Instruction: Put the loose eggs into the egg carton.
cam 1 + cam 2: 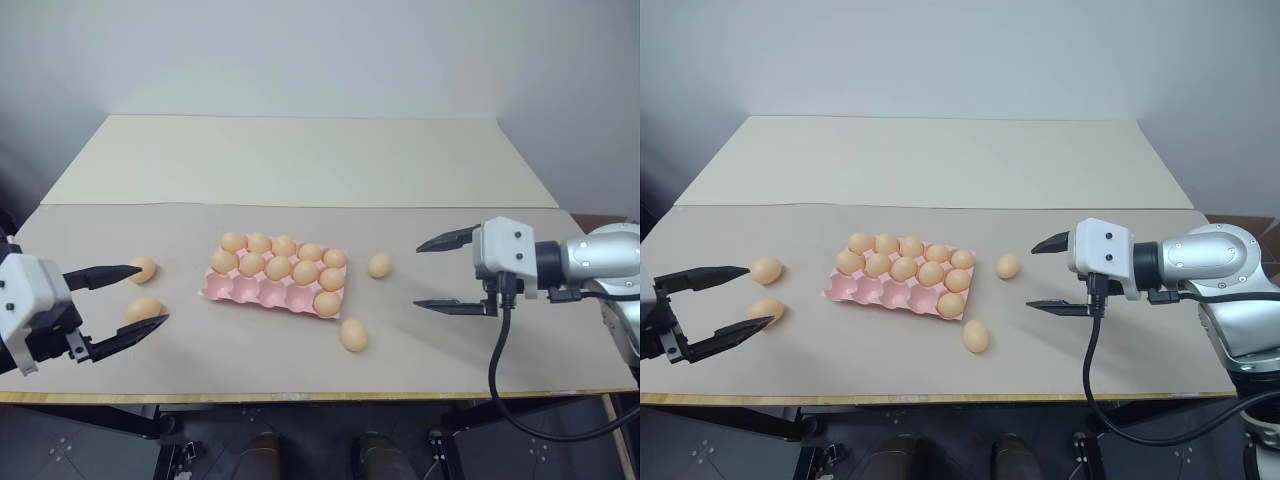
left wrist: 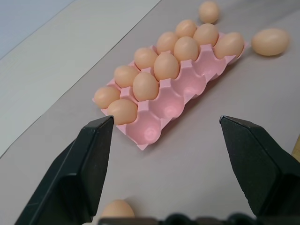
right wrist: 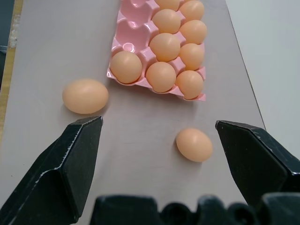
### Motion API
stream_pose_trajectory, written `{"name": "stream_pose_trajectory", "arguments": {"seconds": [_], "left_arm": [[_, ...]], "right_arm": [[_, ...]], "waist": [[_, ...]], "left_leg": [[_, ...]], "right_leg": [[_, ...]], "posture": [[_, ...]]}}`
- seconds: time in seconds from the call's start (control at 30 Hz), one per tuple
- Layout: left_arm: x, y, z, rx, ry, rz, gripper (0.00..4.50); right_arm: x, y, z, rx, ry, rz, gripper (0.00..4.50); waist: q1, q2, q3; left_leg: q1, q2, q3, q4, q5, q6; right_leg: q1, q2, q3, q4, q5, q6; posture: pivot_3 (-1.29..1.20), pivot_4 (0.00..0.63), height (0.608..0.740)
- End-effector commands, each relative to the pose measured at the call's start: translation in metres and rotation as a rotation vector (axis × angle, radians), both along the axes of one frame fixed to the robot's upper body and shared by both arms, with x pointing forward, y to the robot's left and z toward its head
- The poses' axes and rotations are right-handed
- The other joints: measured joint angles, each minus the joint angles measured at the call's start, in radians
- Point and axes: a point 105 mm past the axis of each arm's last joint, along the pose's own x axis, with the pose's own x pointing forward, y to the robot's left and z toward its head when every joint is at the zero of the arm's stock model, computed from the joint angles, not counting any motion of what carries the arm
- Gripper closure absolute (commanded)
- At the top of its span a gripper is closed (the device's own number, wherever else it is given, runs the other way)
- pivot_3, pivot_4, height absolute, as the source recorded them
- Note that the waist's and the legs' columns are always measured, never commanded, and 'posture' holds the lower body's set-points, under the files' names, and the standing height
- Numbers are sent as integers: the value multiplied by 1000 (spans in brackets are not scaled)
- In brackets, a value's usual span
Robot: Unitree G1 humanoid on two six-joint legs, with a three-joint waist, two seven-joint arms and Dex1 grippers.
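On the matte beige worktop [image 1: 300,160] sits the pink moulded egg carton [image 1: 240,290], eleven smooth tan oval eggs in its round cups, the near row mostly bare. Four loose eggs [image 1: 352,335] lie around it, two each side. The left hand [image 1: 128,300] and right hand [image 1: 437,273] hover spread and empty; the left wrist view reveals glossy empty cups.

Desk [image 1: 300,160]: broad flat top in two sheets, a paler cream panel [image 1: 300,150] at the far side and a greyer beige sheet [image 1: 500,350] across the near half, meeting along a straight seam; thin yellow wooden edge [image 1: 300,397] along the near side. Wall [image 1: 320,50]: plain pale grey, behind the desk. Floor [image 1: 300,450]: dark, visible below the near edge
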Motion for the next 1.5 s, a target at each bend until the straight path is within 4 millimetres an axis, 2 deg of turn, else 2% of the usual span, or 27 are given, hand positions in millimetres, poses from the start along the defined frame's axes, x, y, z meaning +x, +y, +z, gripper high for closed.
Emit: {"name": "stream_pose_trajectory", "arguments": {"seconds": [0.03, 0.33, 0.53, 0.87, 1.2, 1.5], "left_arm": [[0, -2, 6, 5, -25, -19, 592], [7, -10, 10, 3, -37, -66, 592], [11, -22, 2, -27, 4, -142, 592], [18, -34, 0, -29, 24, -202, 592], [13, -35, -8, -19, 42, -195, 592], [12, -35, -8, -10, 42, -183, 592]], "right_arm": [[-3, -2, 11, -4, -48, -5, 0], [6, -2, 12, 15, -53, -49, 0], [31, 3, 15, 67, -97, -121, 0], [70, 28, -23, 77, -49, -147, 0], [108, 40, -50, 59, 7, -251, 0], [123, 40, -73, 11, 61, -305, 0]], "waist": [[0, 0, 0], [0, 0, 0], [-3, 0, 0], [-2, 0, 0], [-3, 0, 0], [-4, 1, 0]], "left_leg": [[0, 0, 0, 0, 0, 0], [0, 0, 0, 0, 0, 0], [0, 0, 0, 0, 0, 0], [0, 0, 0, 0, 0, 0], [-1, 0, 0, -1, 0, 0], [-1, -1, 0, -1, 0, 0]], "right_leg": [[0, 0, 0, 0, 0, 0], [0, 0, 0, 0, 0, 0], [0, 0, 0, 1, 0, 0], [-1, 0, 0, 1, 0, 0], [-2, 1, 0, 1, 0, 0], [-2, 0, 1, 1, 0, 0]], "posture": [[0, 150, 740], [0, 150, 740], [0, 150, 740], [0, 150, 740], [0, 150, 740], [0, 150, 740]]}}
